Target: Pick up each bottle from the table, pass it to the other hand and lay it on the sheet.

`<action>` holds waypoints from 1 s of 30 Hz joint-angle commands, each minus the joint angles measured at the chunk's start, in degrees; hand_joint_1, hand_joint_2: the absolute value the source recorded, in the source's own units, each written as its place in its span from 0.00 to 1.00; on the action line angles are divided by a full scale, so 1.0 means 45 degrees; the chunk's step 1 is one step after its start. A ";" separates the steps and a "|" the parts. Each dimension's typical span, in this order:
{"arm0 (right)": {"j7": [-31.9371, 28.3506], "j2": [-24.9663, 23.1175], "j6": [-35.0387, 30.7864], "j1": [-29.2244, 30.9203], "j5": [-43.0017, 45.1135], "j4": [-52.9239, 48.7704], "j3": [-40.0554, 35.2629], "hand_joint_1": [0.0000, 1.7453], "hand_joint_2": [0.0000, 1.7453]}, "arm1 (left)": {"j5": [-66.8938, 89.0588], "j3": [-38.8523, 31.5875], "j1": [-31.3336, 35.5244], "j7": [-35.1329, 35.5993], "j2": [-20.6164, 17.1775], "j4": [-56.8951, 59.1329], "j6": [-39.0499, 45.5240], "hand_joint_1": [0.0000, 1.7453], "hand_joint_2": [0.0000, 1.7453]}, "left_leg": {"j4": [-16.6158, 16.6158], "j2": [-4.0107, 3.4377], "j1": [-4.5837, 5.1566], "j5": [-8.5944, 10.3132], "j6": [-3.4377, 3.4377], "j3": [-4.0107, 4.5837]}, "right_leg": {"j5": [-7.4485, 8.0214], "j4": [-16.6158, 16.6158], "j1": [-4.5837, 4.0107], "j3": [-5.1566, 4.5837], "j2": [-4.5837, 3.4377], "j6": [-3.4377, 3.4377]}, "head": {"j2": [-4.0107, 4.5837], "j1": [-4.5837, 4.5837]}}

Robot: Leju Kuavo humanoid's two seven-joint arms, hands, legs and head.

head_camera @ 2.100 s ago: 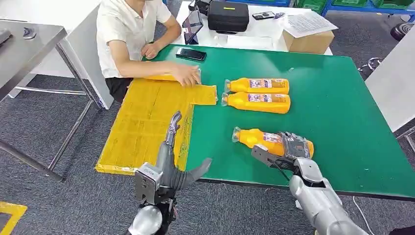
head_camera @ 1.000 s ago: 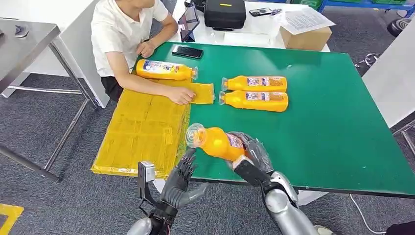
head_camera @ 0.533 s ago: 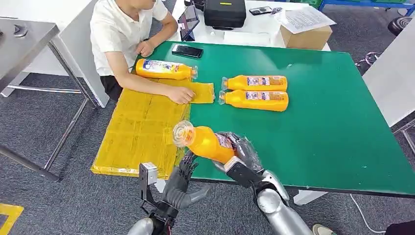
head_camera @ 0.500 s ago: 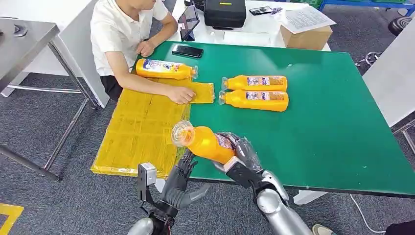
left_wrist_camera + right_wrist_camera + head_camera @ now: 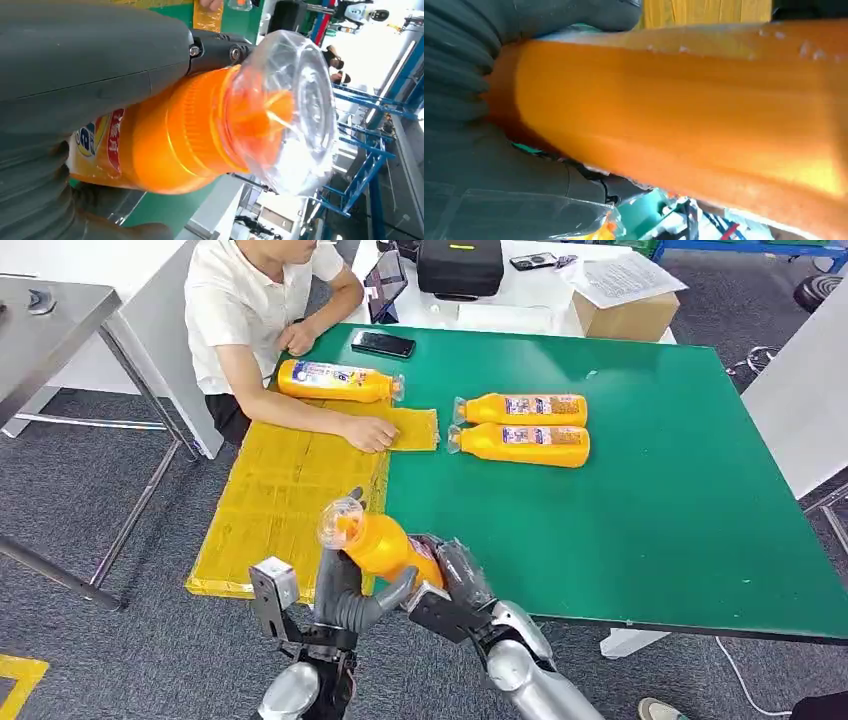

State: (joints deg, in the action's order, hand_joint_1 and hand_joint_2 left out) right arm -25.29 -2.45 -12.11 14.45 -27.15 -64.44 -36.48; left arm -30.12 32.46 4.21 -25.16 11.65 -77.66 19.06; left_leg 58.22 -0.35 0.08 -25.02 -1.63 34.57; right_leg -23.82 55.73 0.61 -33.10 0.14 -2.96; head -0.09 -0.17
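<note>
Holding the orange bottle [image 5: 378, 540] lower centre of head view, cap tilted up-left over table edge: right hand [image 5: 447, 585] wrapped round its base, left hand [image 5: 345, 590] closed round its neck end. Yellow sheet [image 5: 290, 500] just left. Two more bottles [image 5: 522, 428] lie upper centre; another bottle [image 5: 337, 381] by person's arm [image 5: 290, 405].

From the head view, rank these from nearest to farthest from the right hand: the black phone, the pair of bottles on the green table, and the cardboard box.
Measured from the right hand, low at the table's near edge:
1. Pair of bottles, lying side by side mid-table.
2. Black phone, at the far edge beside the person.
3. Cardboard box, on the white table beyond the green one, far right.
</note>
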 commanded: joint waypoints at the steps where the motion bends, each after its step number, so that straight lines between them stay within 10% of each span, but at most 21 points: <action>1: 0.0025 0.0038 0.0021 0.0765 -0.0108 0.0847 -0.1032 1.00 1.00 | -0.0114 0.0330 0.0632 0.0128 -0.0060 0.1047 0.0045 0.00 1.00 | -0.0010 -0.0006 -0.0001 -0.0005 0.0013 -0.0025 | -0.0004 -0.0004 0.0000 0.0018 -0.0010 0.0014 | 0.0000 0.0000; 23: -0.0252 0.0336 -0.0303 0.0991 -0.0103 -0.0244 -0.1846 1.00 1.00 | -0.2988 0.0025 0.1034 0.2039 -0.0208 0.2161 -0.2708 0.00 1.00 | -0.0004 0.0008 0.0000 -0.0014 0.0022 -0.0028 | -0.0012 0.0010 0.0000 0.0019 -0.0009 0.0023 | 0.0000 0.0000; 24: -0.0249 0.0341 -0.0256 0.1000 -0.0100 -0.0255 -0.1886 1.00 1.00 | -0.3105 -0.0173 0.0959 0.2013 -0.0077 0.2124 -0.2736 0.14 1.00 | -0.0003 0.0010 0.0002 -0.0010 0.0016 -0.0016 | -0.0009 0.0009 0.0002 0.0008 -0.0004 0.0019 | 0.0000 0.0000; 25: -0.0276 0.0335 -0.0233 0.0994 -0.0082 -0.0268 -0.1905 1.00 1.00 | -0.3094 -0.0266 0.0866 0.1980 0.0031 0.1988 -0.2751 1.00 1.00 | -0.0002 0.0017 -0.0004 -0.0007 0.0016 -0.0008 | -0.0006 0.0005 -0.0004 0.0006 0.0004 0.0017 | 0.0000 0.0000; 30: -0.0332 0.0355 -0.0174 0.1026 0.0105 -0.0424 -0.1858 1.00 1.00 | -0.2561 -0.0105 0.1236 0.1570 -0.0045 0.2178 -0.2686 1.00 1.00 | -0.0002 0.0021 -0.0001 -0.0008 0.0019 -0.0014 | -0.0010 0.0008 -0.0001 0.0010 0.0006 0.0020 | 0.0000 0.0004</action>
State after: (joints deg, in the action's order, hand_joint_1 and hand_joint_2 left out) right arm -25.99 -1.25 -13.88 16.10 -27.26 -65.94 -40.63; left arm -43.15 30.95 6.47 -17.07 11.30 -72.35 7.10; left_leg 58.22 -0.23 0.08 -25.02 -1.63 34.62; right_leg -23.82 55.74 0.61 -33.13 0.21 -2.96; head -0.09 -0.15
